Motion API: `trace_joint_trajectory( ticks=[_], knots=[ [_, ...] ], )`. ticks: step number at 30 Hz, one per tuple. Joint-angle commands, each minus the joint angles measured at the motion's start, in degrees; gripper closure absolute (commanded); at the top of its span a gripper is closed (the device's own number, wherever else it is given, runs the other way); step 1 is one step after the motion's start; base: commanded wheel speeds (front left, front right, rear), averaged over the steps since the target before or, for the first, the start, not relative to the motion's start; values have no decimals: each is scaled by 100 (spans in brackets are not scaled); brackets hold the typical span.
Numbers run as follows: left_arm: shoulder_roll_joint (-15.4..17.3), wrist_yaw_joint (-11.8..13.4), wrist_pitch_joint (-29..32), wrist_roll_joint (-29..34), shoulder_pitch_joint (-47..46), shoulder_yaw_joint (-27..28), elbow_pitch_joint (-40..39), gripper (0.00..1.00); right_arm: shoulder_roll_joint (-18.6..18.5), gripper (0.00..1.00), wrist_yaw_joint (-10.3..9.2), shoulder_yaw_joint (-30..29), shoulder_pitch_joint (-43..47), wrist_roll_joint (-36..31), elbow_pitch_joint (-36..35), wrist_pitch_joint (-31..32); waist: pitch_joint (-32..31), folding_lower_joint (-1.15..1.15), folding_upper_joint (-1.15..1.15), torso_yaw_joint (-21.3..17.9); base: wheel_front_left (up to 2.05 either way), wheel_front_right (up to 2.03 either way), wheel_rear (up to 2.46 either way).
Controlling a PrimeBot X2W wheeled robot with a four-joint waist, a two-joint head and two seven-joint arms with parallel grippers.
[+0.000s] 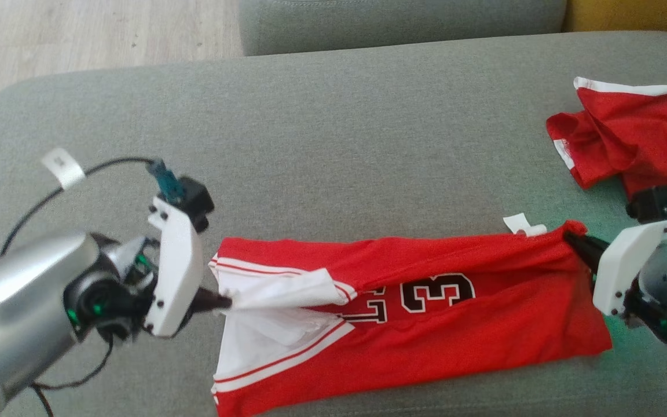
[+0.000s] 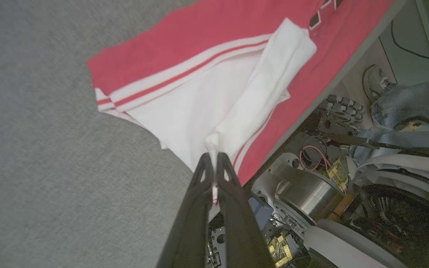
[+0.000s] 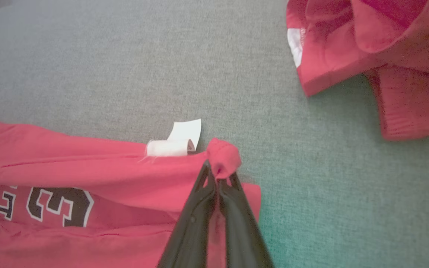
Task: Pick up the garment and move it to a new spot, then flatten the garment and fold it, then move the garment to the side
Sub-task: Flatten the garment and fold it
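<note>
Left gripper [image 2: 213,158] up close, jaws clamped on the white edge of the jersey [image 1: 455,341]. Right gripper [image 3: 218,176] pinches a red corner (just beside the white tag [image 3: 177,143]). The jersey stretches between them, doubled lengthwise, on the grey sofa [image 1: 339,145]; another red garment [image 1: 629,133] lies apart, upper right.

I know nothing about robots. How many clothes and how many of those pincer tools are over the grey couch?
Red garments: 2 (numbered jersey, crumpled red garment)
Tools: 2 (left tool, right tool, each pinching one end of the jersey)
Total: 4
</note>
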Motion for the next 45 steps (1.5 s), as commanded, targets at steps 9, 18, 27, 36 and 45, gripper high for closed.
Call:
trace_joint_trajectory(
  ticks=[9,18,27,36,45],
  knots=[
    [145,51,28,-29,261,254,-195,100,-300,100,40,222,153,-22,-193,314,-32,0,0,-21,0,0,0],
    [21,-2,-414,49,580,287,114,0,-313,0,40,271,224,-48,-230,488,-228,0,0,-29,0,0,0],
    [82,331,-2231,766,639,833,206,0,-416,0,40,-579,227,-145,-671,-510,-355,0,0,-29,0,0,0],
    [16,1781,-4722,1522,1196,1565,107,0,151,0,40,-2255,886,-980,-972,-1916,-468,0,0,47,0,0,0],
    [-145,3001,-5943,2109,2207,2637,-435,0,1441,0,40,-3745,1942,-2557,-2007,-2776,-507,0,0,75,0,0,0]
  ],
)
